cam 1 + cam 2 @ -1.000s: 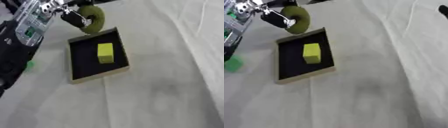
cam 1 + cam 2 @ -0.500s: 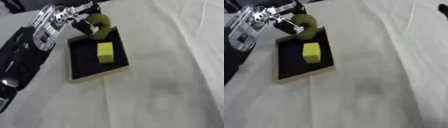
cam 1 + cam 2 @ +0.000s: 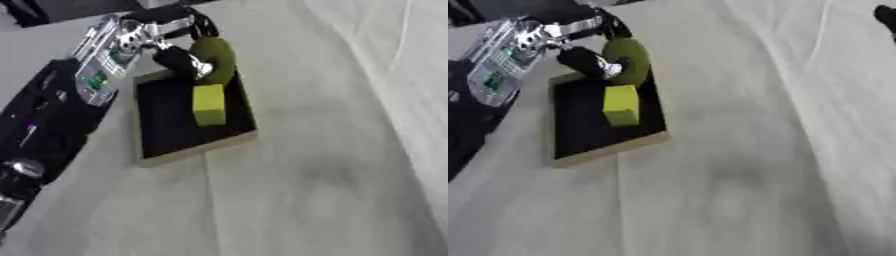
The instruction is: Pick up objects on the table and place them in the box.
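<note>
A shallow box [image 3: 157,155] with a black inside and pale wooden rim lies on the white cloth at the upper left. A yellow-green block [image 3: 208,104] lies inside it. My left hand [image 3: 179,59] comes in from the upper left and is shut on a round olive-green object [image 3: 219,56], held over the box's far end, just above the block. A dark bit of my right hand [image 3: 885,15] shows at the top right corner of the right eye view; its fingers are not visible.
My black and silver left forearm [image 3: 61,105] runs along the left side beside the box. White cloth [image 3: 332,165] with soft creases covers the table to the right and front.
My left hand has carried the round green object from beyond the box's far edge down over the box, close above the yellow-green block. The block lies where it was.
</note>
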`<state>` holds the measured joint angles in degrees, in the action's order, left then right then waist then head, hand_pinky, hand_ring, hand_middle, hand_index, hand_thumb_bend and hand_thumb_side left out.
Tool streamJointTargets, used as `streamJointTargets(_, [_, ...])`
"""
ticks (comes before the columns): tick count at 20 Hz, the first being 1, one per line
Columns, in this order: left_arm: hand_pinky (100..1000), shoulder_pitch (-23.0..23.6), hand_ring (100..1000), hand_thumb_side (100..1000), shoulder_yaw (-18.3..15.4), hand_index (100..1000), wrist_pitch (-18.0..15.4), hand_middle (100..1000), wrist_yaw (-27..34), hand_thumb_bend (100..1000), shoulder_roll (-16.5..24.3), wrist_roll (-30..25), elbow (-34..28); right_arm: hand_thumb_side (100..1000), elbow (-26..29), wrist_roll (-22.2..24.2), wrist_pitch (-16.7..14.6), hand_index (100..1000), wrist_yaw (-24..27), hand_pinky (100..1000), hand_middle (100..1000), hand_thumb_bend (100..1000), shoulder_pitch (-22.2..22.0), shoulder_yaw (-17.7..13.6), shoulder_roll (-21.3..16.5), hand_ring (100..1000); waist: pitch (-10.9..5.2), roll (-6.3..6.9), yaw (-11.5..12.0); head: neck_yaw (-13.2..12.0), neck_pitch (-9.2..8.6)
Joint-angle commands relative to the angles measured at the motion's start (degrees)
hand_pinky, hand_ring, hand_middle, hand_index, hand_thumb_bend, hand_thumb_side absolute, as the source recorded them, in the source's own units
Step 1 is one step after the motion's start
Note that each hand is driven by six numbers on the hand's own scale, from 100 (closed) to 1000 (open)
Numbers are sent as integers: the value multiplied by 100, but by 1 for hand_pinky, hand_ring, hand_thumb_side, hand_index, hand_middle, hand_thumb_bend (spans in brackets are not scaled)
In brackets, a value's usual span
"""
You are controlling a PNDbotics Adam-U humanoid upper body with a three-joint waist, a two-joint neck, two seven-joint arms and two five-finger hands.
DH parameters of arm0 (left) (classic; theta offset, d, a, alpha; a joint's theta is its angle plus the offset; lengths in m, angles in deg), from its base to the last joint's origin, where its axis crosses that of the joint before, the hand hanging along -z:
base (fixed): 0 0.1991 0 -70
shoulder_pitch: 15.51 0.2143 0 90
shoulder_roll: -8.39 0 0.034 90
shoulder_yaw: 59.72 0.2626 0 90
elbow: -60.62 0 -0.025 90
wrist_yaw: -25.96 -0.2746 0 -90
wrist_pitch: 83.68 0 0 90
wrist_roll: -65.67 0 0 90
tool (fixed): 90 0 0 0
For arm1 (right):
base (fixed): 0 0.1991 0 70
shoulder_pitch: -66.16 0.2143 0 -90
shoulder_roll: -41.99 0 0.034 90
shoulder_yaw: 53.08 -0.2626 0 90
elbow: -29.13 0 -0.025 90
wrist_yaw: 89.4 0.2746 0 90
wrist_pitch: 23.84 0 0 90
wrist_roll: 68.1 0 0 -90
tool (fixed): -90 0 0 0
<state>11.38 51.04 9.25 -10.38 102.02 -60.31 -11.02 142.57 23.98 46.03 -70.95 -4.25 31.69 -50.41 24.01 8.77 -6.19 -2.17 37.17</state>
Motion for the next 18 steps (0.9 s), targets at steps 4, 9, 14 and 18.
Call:
streamJointTargets(4, [911, -10, 849, 520, -232, 903, 104, 795, 241, 381, 295, 3, -471, 643, 116, 3, 13, 814, 42, 893, 592, 100, 0, -4, -56, 960, -113, -4, 64, 79, 38])
streamJointTargets(9, [909, 37, 846, 497, -352, 899, 281, 789, 668, 366, 646, 34, -942, 642, 116, -14, 3, 814, 23, 893, 592, 100, -64, -19, -102, 960, -163, -6, 167, 161, 136])
streamJointTargets(14, [910, 233, 849, 467, -385, 900, 349, 791, 800, 390, 1121, 5, -1406, 640, 116, -49, -31, 813, -9, 893, 592, 100, -158, -44, -166, 958, -233, -28, 312, 260, 216])
streamJointTargets(18, [911, 550, 851, 444, -527, 901, 460, 794, 879, 402, 1544, 72, -1696, 638, 116, -87, -68, 813, -37, 892, 592, 100, -228, -69, -205, 957, -279, -70, 451, 336, 241])
